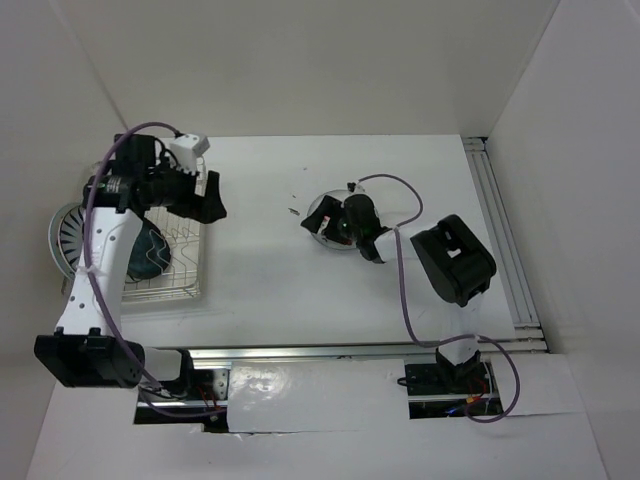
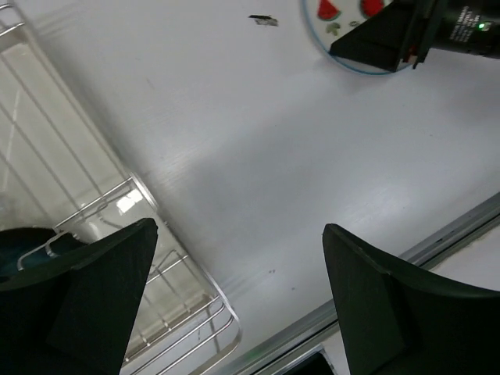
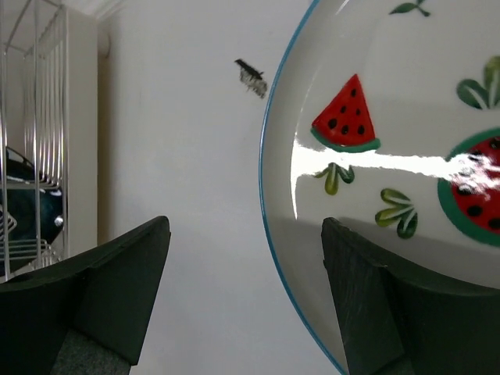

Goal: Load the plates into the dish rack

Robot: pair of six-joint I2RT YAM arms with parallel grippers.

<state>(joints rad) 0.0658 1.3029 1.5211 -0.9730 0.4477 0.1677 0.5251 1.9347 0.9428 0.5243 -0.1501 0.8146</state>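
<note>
Watermelon plate [image 3: 391,156]: it is lying flat on the table [image 1: 260,290] near the middle, well apart from the rack, its blue-edged rim passing between my right fingers.
Right gripper [image 3: 246,226]: I am holding its fingers spread wide and gripping nothing. One finger is hanging over the plate's printed face and the other over bare table. I cannot tell whether either is touching.
Dark speck [image 3: 250,76]: it is sitting on the table just beyond the plate's rim.
Dish rack [image 1: 190,285]: it is standing at the left side of the table.
Blue plate [image 1: 150,250]: it is standing among the rack's wires.
Striped plate [image 1: 68,235]: it is showing at the rack's left side, partly behind my left arm. I cannot tell whether it is inside the rack.
Left gripper [image 2: 238,234]: I am keeping it parted and empty, hovering over the rack's right edge.
</note>
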